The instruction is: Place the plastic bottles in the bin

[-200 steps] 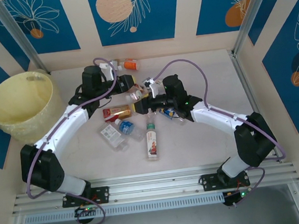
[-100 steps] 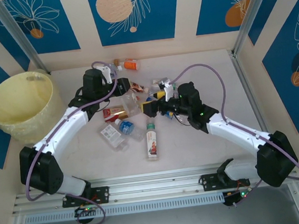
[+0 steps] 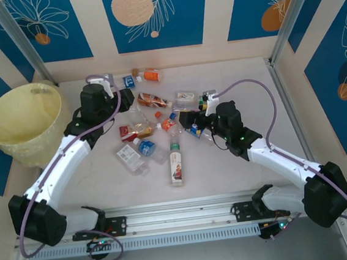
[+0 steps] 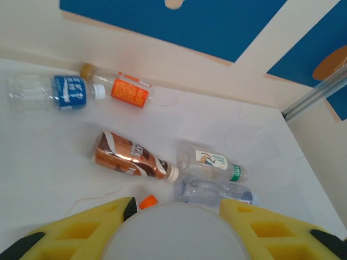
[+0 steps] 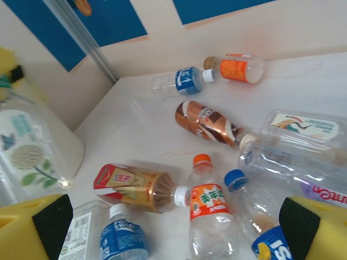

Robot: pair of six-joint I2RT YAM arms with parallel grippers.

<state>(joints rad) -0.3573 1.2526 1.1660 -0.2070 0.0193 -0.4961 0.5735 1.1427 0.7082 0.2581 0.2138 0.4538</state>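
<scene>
Bottles [image 3: 175, 163] lie scattered on the table [image 3: 250, 98], well apart from the bin [image 3: 37, 149], which looks empty; nearly all the work remains. Left claw [image 4: 176, 208] grips one pale bottle [image 4: 176, 238] short of the bin; right claw [image 5: 176, 216] hangs open.

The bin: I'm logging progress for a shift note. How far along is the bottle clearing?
Done: nothing yet that I can see; the bin looks bare inside. In hand: the left gripper is shut on one held bottle; the right gripper hangs open above the loose bottles. Left: about a dozen, lying on the table.
</scene>
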